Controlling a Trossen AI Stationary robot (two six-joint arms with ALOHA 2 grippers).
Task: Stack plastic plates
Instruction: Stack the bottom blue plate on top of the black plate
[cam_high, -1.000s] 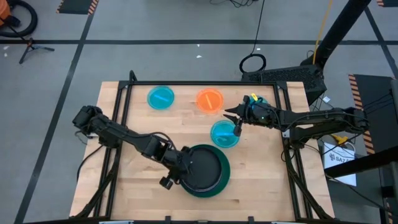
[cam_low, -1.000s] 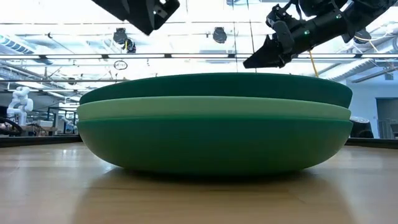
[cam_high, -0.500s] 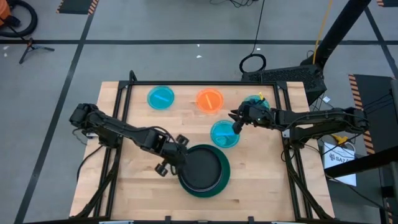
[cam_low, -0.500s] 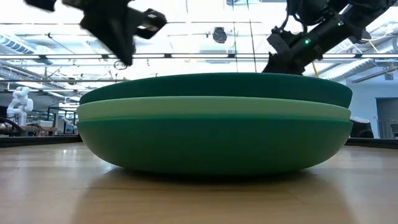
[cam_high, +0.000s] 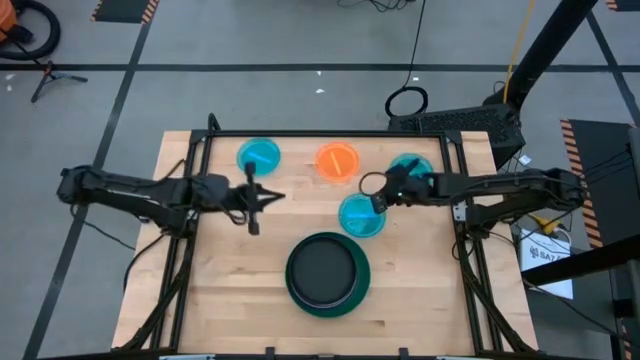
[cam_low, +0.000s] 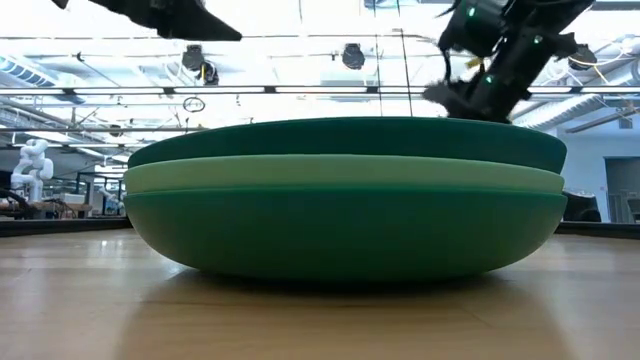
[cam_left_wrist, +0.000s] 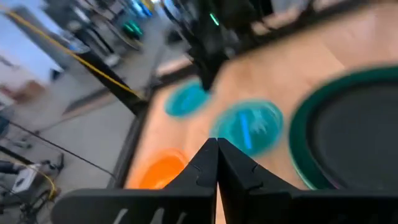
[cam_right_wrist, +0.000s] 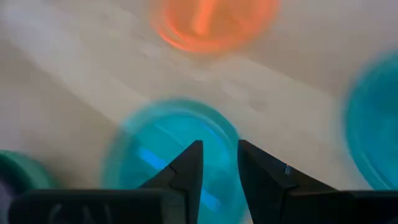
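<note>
A stack of plates stands at the table's near middle: a black plate (cam_high: 322, 268) on top of large green plates (cam_low: 340, 175). Three small cyan plates lie flat on the table: far left (cam_high: 259, 157), middle (cam_high: 361, 214) and far right (cam_high: 410, 168). An orange plate (cam_high: 337, 160) lies at the far middle. My left gripper (cam_high: 272, 196) is shut and empty, in the air between the stack and the far-left cyan plate. My right gripper (cam_high: 373, 196) is narrowly open over the middle cyan plate's (cam_right_wrist: 155, 143) far rim; I cannot tell whether it touches it.
A dark frame (cam_high: 300, 135) runs along the table's far, left and right sides. Bare wood (cam_high: 230, 270) lies left of the stack and bare wood (cam_high: 420, 270) right of it. The right arm (cam_high: 500, 188) reaches in level from the right edge.
My left gripper has left the stack's left rim and swung up and toward the table's far left, turning as it went. My right gripper has moved down and a little toward the right, along the middle cyan plate's far rim. The plates have stayed in place.
</note>
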